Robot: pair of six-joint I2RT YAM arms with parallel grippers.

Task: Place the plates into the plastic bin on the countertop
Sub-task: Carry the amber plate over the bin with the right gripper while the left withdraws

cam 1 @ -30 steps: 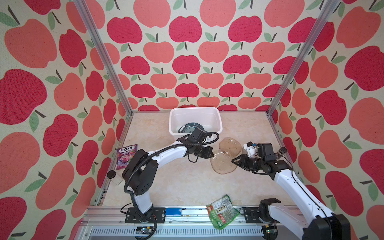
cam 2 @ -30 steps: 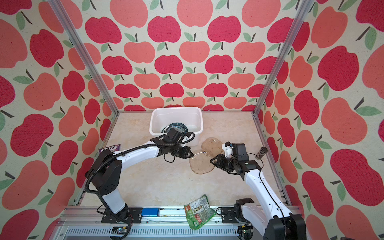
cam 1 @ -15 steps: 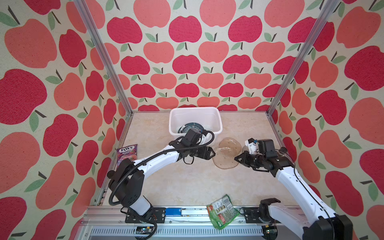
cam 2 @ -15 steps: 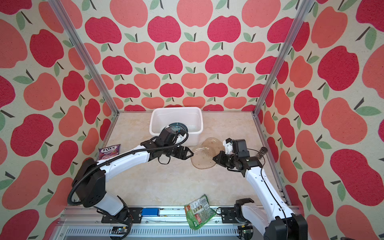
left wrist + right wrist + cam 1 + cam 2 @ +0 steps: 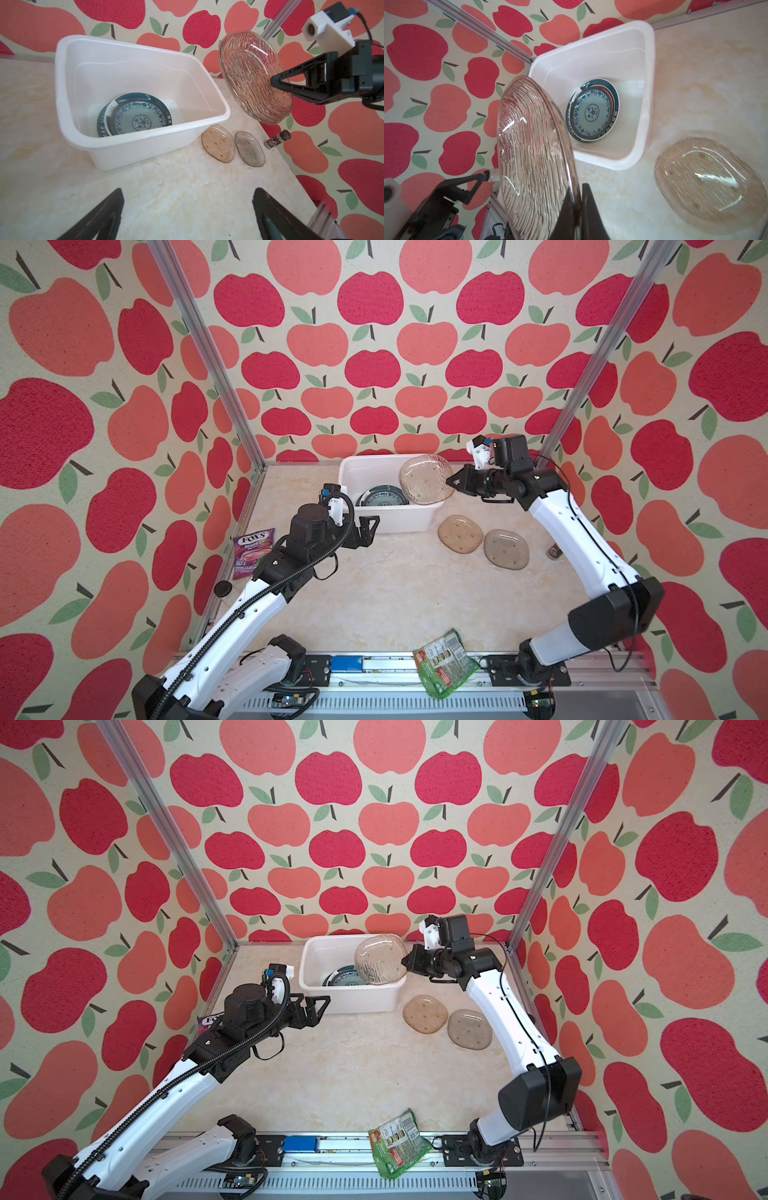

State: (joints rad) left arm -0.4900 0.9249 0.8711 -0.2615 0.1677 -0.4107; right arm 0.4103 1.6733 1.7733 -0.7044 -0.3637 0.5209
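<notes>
Over the plastic bin's (image 5: 390, 520) rim, seemingly, 1 amber plate (image 5: 424, 485) is clamped by right jaws; left jaws are spread open.

You see the plastic bin (image 5: 143, 145) on the countertop (image 5: 31, 99), with a stack of round patterned plates (image 5: 137, 119) lying flat in its bottom, a blue-and-white one on top. Just beside the bin an amber glass plate (image 5: 218, 143) and a paler glass plate (image 5: 250, 148) lie side by side, a small bottle (image 5: 277, 139) near them by the wall. The right gripper (image 5: 274, 80) pinches the rim of a ribbed glass plate (image 5: 251, 74), held tilted in the air apart from the bin's rim, while your left gripper (image 5: 188, 190) has its fingers (image 5: 99, 216) spread wide over bare countertop
</notes>
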